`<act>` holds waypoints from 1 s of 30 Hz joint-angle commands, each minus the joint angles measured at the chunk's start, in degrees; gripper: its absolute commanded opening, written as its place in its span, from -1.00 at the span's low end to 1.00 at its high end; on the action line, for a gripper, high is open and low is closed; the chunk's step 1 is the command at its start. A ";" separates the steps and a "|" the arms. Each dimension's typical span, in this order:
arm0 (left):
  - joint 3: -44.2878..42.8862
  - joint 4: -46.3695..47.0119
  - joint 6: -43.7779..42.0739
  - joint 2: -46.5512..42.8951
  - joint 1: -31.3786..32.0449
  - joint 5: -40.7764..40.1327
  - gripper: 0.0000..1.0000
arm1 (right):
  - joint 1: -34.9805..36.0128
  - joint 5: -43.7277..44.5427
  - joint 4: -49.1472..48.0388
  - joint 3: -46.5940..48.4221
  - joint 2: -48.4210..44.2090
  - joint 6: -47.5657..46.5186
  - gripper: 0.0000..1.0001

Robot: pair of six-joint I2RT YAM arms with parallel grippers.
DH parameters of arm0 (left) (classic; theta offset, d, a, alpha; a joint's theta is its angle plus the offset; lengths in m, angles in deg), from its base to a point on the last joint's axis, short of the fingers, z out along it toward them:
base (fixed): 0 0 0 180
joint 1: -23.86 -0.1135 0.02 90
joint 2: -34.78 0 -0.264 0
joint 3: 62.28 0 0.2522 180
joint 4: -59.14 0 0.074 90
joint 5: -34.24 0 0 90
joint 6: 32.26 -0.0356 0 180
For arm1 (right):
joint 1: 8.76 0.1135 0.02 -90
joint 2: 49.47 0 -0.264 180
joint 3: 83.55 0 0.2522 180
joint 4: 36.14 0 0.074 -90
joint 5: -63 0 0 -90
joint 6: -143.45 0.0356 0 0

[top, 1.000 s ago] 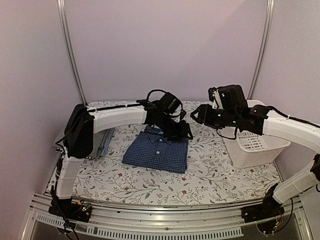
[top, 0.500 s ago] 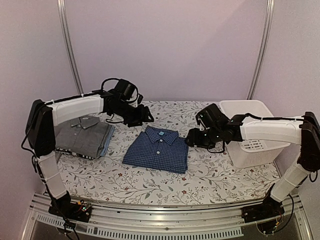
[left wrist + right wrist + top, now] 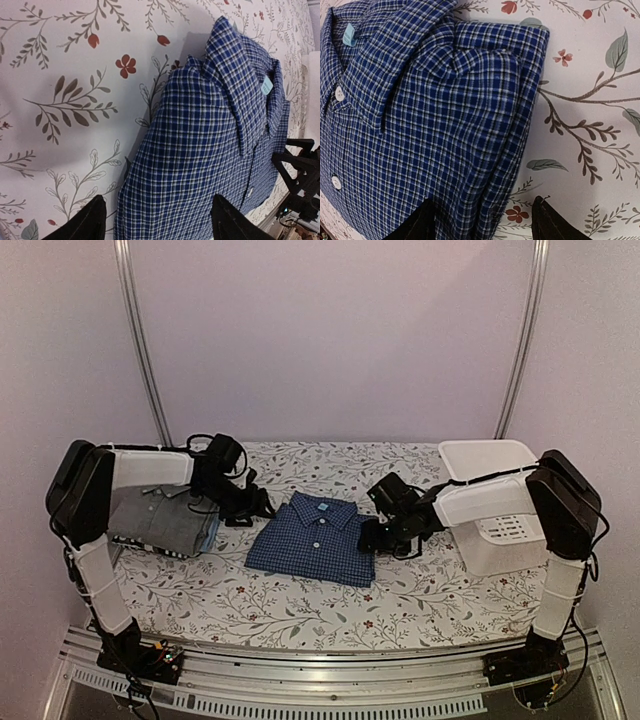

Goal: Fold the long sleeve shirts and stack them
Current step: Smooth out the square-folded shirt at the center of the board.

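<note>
Shirts are found in two places on the table (image 3: 430, 592). At its middle the dark blue check shirt (image 3: 315, 540) is laid flat and folded into a rectangle, with the collar toward 12 o'clock and the white buttons facing up. At 9 o'clock from it, apart from it, a stack of folded shirts (image 3: 160, 518) is seen, a grey one on top with a light blue edge showing below. The left gripper (image 3: 262, 508) is held low at the check shirt's 10 o'clock corner, just beside the collar end. From its wrist camera the jaws are seen spread wide, one tip over the flowered table cover and the other over the check fabric, with nothing pinched. The right gripper (image 3: 366, 538) is held at the shirt's 3 o'clock edge, close above the cloth. Its jaws are likewise spread, so that the folded side edge is straddled but not clamped. Whether any tip touches the fabric cannot be told. A white basket (image 3: 500, 510) is placed at 3 o'clock from the shirt, beyond the right gripper.
</note>
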 commanded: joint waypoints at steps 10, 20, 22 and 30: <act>4.93 4.98 1.35 4.35 3.02 3.47 0.17 | 0.73 0.63 1.82 6.03 6.58 0.25 0.07; 4.99 4.74 5.90 -3.08 5.98 1.53 -0.92 | 2.39 3.79 9.55 15.90 6.15 -2.13 -0.99; 4.46 3.00 6.20 -6.33 6.30 -0.03 -0.97 | 2.95 4.82 12.15 18.67 5.28 -3.05 -1.00; 7.87 -0.67 9.97 -14.62 9.40 -4.41 -0.87 | 2.99 4.88 16.78 17.23 0.39 -5.81 -1.00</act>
